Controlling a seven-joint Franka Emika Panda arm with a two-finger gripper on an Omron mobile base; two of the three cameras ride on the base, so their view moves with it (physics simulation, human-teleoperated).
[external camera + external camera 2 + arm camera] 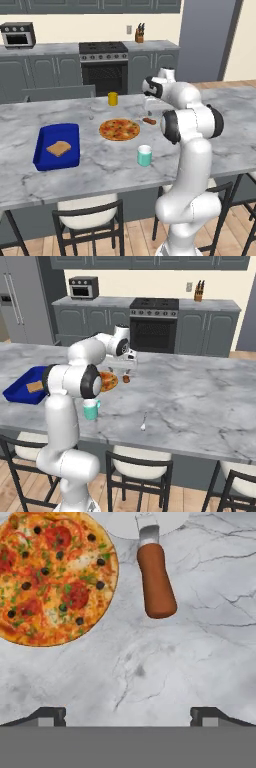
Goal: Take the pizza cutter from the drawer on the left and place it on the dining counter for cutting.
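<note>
The claw [128,714] is standing wide open and is holding nothing. Its two dark tips are sitting far apart over bare marble. The claw [127,367] is hanging just above the counter, at the end of the white arm.

The counter [100,175] is stretching wide across the room. Its top is showing grey and white marble with thin dark lines running through it. Its marble [200,662] is looking up at the hand camera, and its top [200,391] is lying bare on the right side.

The blue tray [56,146] is sitting on the left part of the counter. A slice of toast [59,148] is lying inside it. The blue tray [22,385] is peeking out from behind the arm.

The pizza [119,129] is lying flat near the middle of the counter. The pizza [52,574] is showing red sausage rounds and black olives.

The green cup [144,155] is standing upright near the front edge, in front of the pizza. The green cup [91,409] is standing just beside the arm.

The yellow cup [113,98] is standing at the far edge of the counter, behind the pizza.

The pizza cutter [155,572] is lying on the marble just beside the pizza, not touching it. Its brown handle is pointing toward the claw, and its round silver wheel is lying at the far end. The pizza cutter [149,120] is resting right of the pizza, free of the claw.

The spoon [143,423] is lying near the front edge, well apart from the pizza.
</note>
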